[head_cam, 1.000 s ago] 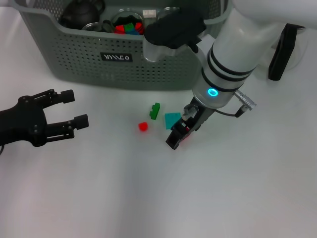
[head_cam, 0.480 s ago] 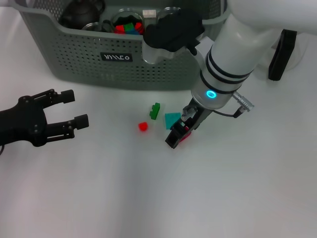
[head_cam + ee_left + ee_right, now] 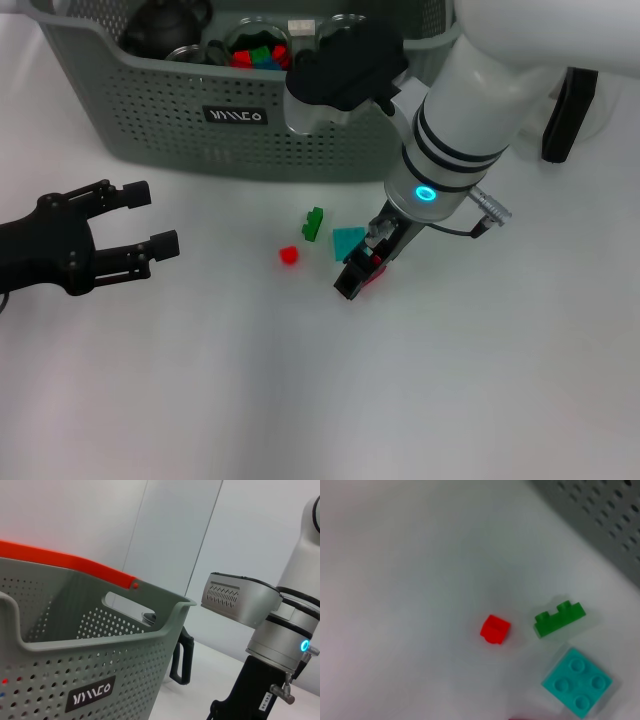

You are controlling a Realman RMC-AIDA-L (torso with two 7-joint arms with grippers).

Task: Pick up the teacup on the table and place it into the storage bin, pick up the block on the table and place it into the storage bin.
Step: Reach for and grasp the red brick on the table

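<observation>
My right tool (image 3: pixel 356 272) is low over the white surface (image 3: pixel 330 390), pointing toward 7 o'clock from the arm's lit wrist ring. I see a sliver of red at its tip, but I cannot tell whether the fingers are clenched or released. Just beside it, at about 11 o'clock, lies the teal block (image 3: pixel 348 241), flat, studs up in my right wrist view (image 3: pixel 576 682). At roughly 10 o'clock from that sits the green block (image 3: pixel 314 223), a narrow piece close by but apart from the teal one (image 3: pixel 559 618). The small red block (image 3: pixel 289 255) lies at about 9 o'clock from my right tool, apart from the other two (image 3: pixel 495 629).

Farther out at 12 o'clock stands the storage bin (image 3: pixel 150 110), its perforated front wall carrying the black label, near the green block. Inside I can make out a dark teapot (image 3: pixel 160 28) and a cup holding coloured blocks (image 3: pixel 256 53). My left wrist view shows the bin's corner and handle cut-out (image 3: pixel 125 645).

My left tool (image 3: pixel 140 220) rests well apart at 9 o'clock, fingers spread and released, gripping nothing, near the surface's left edge.
</observation>
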